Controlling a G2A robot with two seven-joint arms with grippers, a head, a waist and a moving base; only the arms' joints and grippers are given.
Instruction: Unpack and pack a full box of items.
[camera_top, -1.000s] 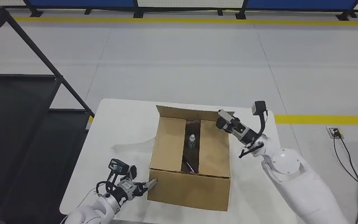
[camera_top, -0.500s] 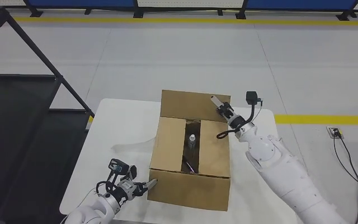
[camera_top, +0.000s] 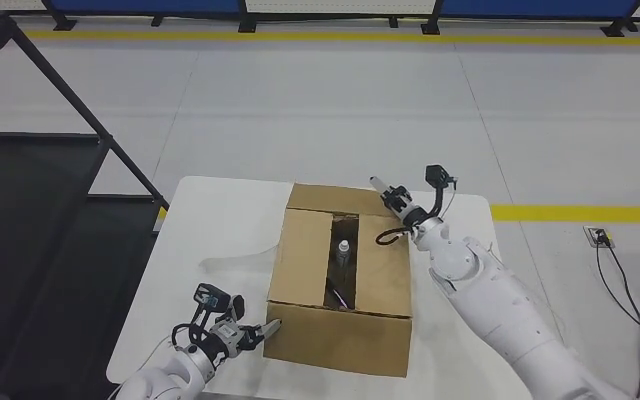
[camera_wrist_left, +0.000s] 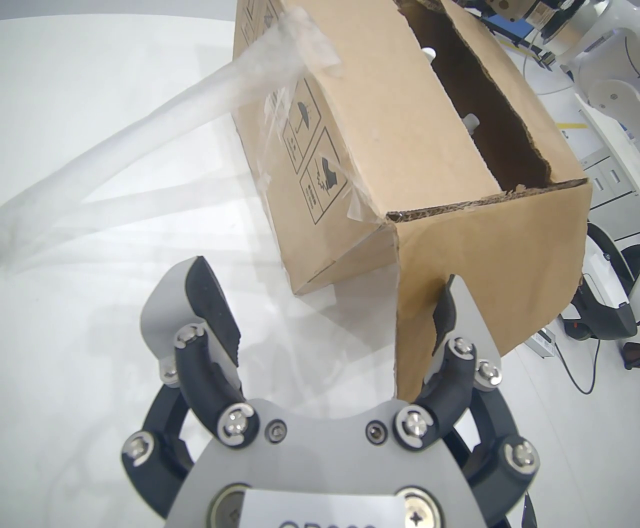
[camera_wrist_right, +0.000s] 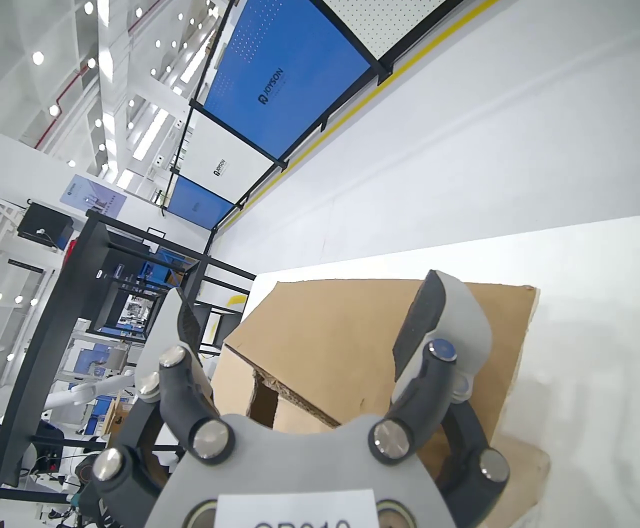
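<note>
Although the far flap (camera_top: 335, 197) lay folded back just beyond the parted fingers of our right gripper (camera_wrist_right: 305, 287), we judged unpacking barely begun: a bottle (camera_top: 343, 250) sat inside the box (camera_top: 340, 290), and repacking lay far ahead. Fingers of our left gripper (camera_wrist_left: 325, 277), also apart, straddled the box's near corner

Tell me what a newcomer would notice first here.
A big cardboard box sits on the white table, its top flaps parted along a slot where a bottle shows inside. The right claw hovers open at the raised far flap, the left claw, also open, sits at the near corner, and clear tape trails off the box's side.
</note>
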